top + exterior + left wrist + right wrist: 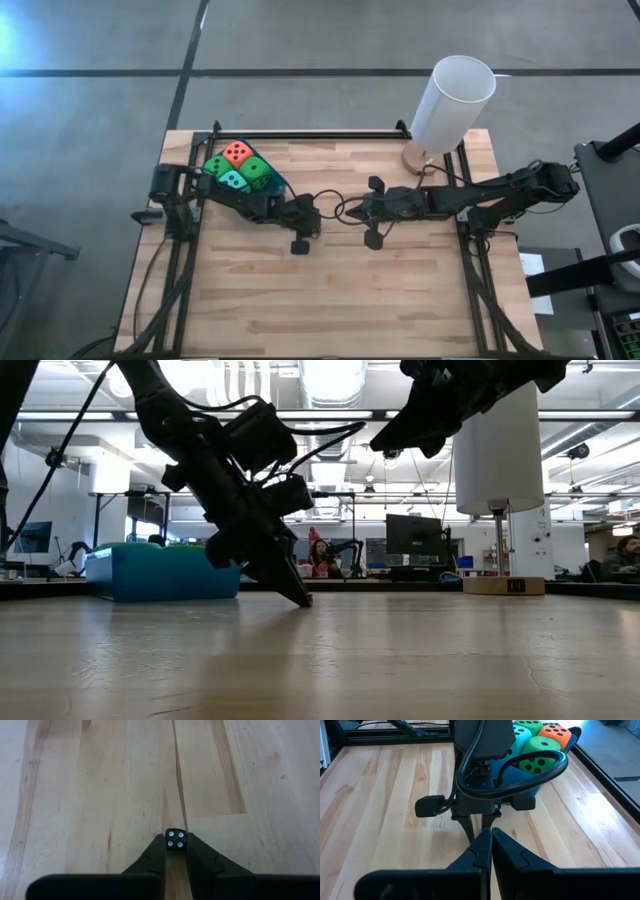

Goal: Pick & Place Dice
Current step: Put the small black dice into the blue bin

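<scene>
Four foam dice lie in the blue tray [278, 186] at the table's far left: one orange-red [237, 153], two green [216, 165] [255, 168], one teal [233, 181]. The right wrist view shows them too, with a green one [537, 762] nearest. My left gripper [176, 845] points steeply down at the table's middle, right of the tray, and is shut on a tiny black die [176, 839] with white pips. My right gripper [491, 837] is shut on nothing. It hovers above the table just right of the left gripper [470, 827], pointing at it. My left gripper pinches the small black die [176, 840] between its two fingertips, by two opposite side faces. The fingers come slanting down from above and from the table's left. In the low view the fingertips [303, 600] reach the tabletop, and the die's four-pip face shows toward the wrist camera.
A white cylindrical lamp [452, 100] on a wooden base [420, 158] stands at the table's far right. Black frame rails [330, 135] run along the far edge and both sides. Bare wood [330, 300] lies toward the near edge.
</scene>
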Tool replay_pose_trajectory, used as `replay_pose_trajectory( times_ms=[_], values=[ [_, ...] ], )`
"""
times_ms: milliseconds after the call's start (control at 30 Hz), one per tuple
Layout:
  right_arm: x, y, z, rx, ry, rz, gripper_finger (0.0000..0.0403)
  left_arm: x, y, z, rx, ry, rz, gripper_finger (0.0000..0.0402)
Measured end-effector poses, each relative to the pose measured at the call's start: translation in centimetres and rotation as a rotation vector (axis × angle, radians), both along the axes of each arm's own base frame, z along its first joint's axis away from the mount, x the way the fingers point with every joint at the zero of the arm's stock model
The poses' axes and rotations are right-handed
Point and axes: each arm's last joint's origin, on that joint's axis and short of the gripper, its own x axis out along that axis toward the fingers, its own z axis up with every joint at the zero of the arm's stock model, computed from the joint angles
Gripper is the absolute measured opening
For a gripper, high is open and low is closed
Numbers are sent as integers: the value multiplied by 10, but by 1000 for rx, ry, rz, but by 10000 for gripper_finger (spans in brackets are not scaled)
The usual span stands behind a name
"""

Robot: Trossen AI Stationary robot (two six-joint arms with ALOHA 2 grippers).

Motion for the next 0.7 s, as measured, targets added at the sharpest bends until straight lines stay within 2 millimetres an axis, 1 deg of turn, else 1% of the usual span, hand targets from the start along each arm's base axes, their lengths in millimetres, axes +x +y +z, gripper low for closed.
replay_pose_trajectory(
  times_ms=[100, 167, 367, 533, 700],
  values=[
    [0, 0, 0, -1, 0, 1, 8, 1, 0, 3, 3, -8, 2, 48],
    [0, 0, 0, -2, 1, 1, 8, 1, 0, 9, 4, -28, 2, 48],
    [0, 0, 0, -2, 6, 1, 8, -4, 1, 34, 38, -72, 70, 48],
    [0, 0, -1, -3, 11, 1, 8, -17, 0, 60, 64, -91, 133, 48],
    [-1, 0, -2, -2, 17, 1, 8, -36, 0, 86, 119, -85, 289, 48]
  ],
)
